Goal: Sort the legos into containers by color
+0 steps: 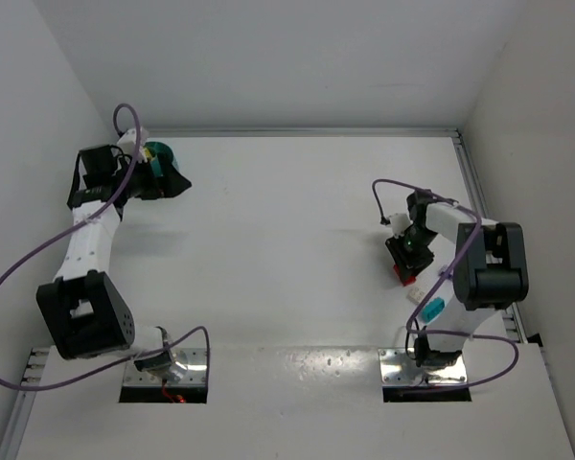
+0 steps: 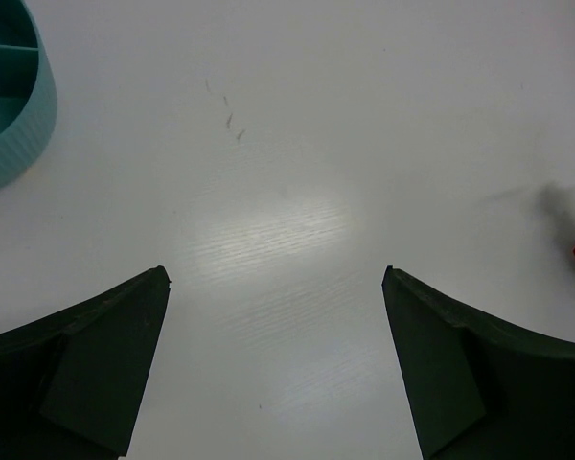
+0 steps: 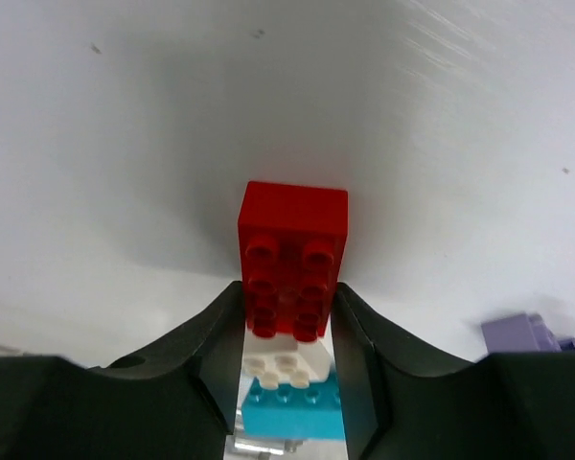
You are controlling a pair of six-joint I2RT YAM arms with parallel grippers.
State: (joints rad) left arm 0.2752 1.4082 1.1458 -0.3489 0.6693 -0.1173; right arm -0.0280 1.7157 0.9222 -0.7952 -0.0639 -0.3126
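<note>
Clamping one red lego (image 3: 292, 240), right end effector (image 3: 287, 297), one purple lego (image 3: 523, 333)

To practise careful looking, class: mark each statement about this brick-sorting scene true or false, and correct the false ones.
1. The right gripper is shut on a red brick. True.
2. The left gripper holds a yellow brick. False: it is open and empty.
3. The teal bowl sits close to the left gripper. True.
4. The purple brick lies in the bowl. False: it lies on the table, near the right gripper.
</note>
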